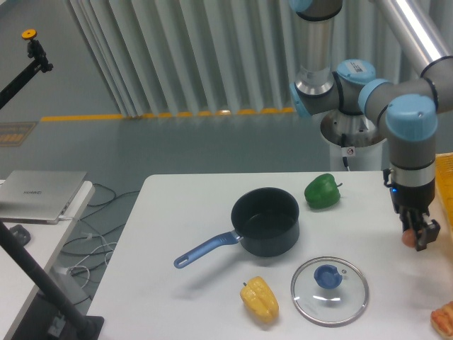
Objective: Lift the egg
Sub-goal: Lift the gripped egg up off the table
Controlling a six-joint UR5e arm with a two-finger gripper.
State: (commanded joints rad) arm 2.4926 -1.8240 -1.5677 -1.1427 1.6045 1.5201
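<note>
The egg [408, 239] is a small brownish-orange oval at the right side of the white table [177, 212]. It sits between the fingers of my gripper [415, 236], which points straight down and is closed around it. Only part of the egg shows past the dark fingers. I cannot tell whether the egg rests on the table or is just above it.
A dark pot [267, 222] with a blue handle stands mid-table. A green pepper [323, 191] lies behind it. A yellow pepper [260, 298] and a glass lid [330, 280] lie at the front. An orange-red food piece [444, 319] is at the right edge, below a yellow crate [446, 180].
</note>
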